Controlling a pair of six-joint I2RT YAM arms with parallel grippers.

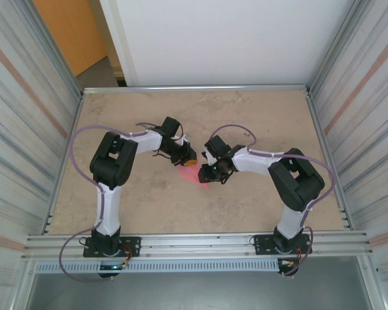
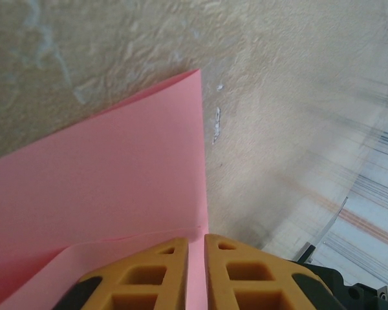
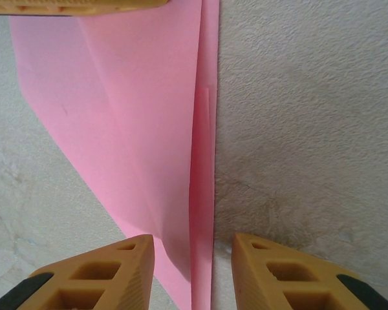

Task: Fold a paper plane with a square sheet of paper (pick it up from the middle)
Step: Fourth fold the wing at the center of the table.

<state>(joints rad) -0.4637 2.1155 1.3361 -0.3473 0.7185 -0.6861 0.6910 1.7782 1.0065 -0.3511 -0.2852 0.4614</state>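
The square sheet of paper lies folded into a pink pointed dart, the paper plane point(image 1: 198, 175), at the middle of the table between both arms. In the left wrist view the paper plane point(image 2: 116, 174) lies flat, and my left gripper point(image 2: 196, 240) is nearly shut over its straight edge, with pink showing in the thin slit between the pads. In the right wrist view the paper plane point(image 3: 142, 116) narrows toward me, and my right gripper point(image 3: 191, 239) stands open with its fingers on either side of the raised centre crease, not touching it. The left gripper's orange finger point(image 3: 77, 6) shows at the top edge.
The beige table point(image 1: 258, 116) is fenced by a metal rail point(image 1: 194, 242) at the near edge and corrugated walls point(image 1: 26, 129) on both sides. Both grippers point(image 1: 189, 161) point(image 1: 211, 172) sit close together over the paper.
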